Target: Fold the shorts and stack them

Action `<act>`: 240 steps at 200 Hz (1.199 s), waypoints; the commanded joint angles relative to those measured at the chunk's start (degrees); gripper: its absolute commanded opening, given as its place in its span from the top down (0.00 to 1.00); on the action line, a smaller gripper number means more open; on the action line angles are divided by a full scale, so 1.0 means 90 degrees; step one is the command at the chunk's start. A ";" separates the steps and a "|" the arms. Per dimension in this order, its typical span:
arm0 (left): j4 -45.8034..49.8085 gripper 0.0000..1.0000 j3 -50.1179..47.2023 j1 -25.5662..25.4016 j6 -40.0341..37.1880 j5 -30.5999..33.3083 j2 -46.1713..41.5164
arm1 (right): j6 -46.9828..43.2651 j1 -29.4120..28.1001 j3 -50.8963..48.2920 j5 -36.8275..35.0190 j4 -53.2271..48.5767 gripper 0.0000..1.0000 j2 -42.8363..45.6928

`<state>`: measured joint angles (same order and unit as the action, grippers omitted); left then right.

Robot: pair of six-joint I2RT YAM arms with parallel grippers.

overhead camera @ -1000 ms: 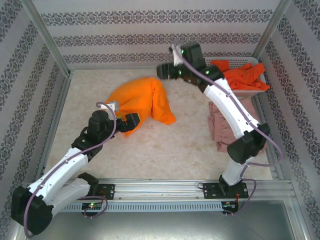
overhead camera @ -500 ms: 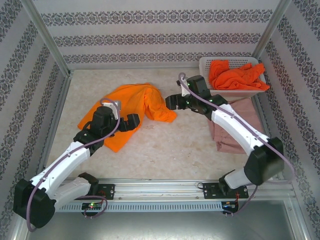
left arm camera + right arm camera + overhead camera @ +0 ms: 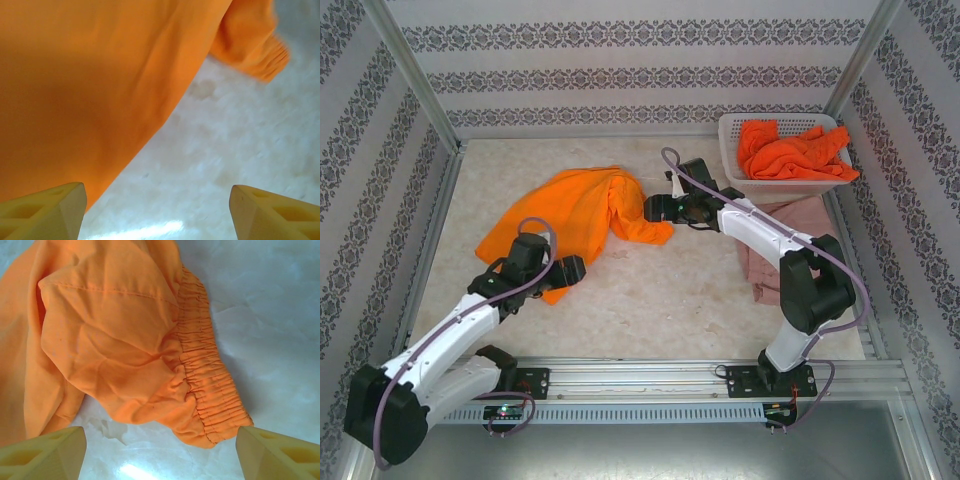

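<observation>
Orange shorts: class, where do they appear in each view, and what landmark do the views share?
Top external: orange shorts spread left of centre.
Left wrist: shorts cover the upper left.
Right wrist: upper left and centre, waistband toward lower right.
Shared landmark: the pale marbled table.

Lab test booth: aluminium frame [image 3: 412, 75], wallpapered walls [image 3: 620, 60], marble-look tabletop [image 3: 670, 290].
</observation>
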<state>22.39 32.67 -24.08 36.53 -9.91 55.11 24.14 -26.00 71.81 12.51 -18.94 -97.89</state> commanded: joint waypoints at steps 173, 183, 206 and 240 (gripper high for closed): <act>0.0063 0.50 0.0057 -0.0642 -0.0626 0.2377 0.1962 | 0.0664 0.0376 -0.0718 0.0315 0.0518 0.20 -0.0134; -0.0036 0.55 0.0041 -0.0640 -0.0667 0.2484 0.1972 | 0.0731 0.0375 -0.0724 0.0383 0.0574 0.20 -0.0203; -0.0192 0.68 0.0042 -0.0645 -0.0708 0.2594 0.2055 | 0.0861 0.0369 -0.0715 0.0511 0.0679 0.21 -0.0356; -0.0267 0.92 0.0047 -0.0645 -0.0773 0.2827 0.2013 | 0.1003 0.0361 -0.0705 0.0627 0.0817 0.21 -0.0558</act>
<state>21.67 31.88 -29.30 31.05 12.05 73.45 31.38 -22.63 66.17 16.21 -13.52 -101.27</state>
